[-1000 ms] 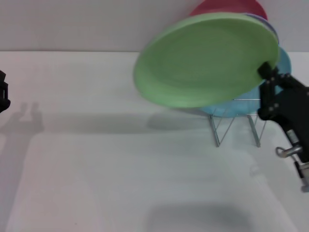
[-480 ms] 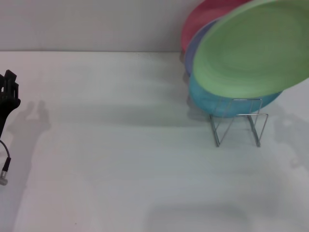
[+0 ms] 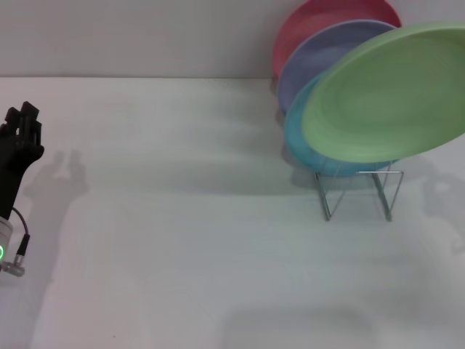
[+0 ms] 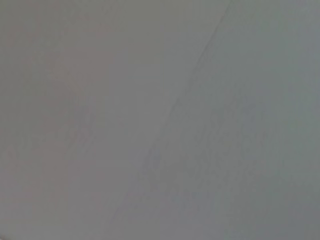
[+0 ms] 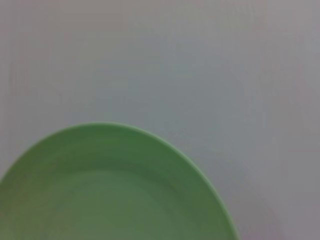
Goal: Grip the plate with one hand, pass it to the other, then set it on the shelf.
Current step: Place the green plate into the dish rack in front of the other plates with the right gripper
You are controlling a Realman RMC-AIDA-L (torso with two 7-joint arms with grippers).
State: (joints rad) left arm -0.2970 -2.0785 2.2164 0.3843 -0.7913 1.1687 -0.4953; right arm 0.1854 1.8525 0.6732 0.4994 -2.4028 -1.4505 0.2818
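The plate [image 3: 389, 98] hangs tilted above the shelf [image 3: 360, 193], not yet slotted, its holder out of view, while the left gripper [image 3: 22, 134], grip state unclear, sits far left.

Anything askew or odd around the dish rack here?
Only the green plate: it hangs tilted above the wire rack, in front of the blue plate, not in a slot. Nothing looks spilled or broken. The left gripper sits far left.
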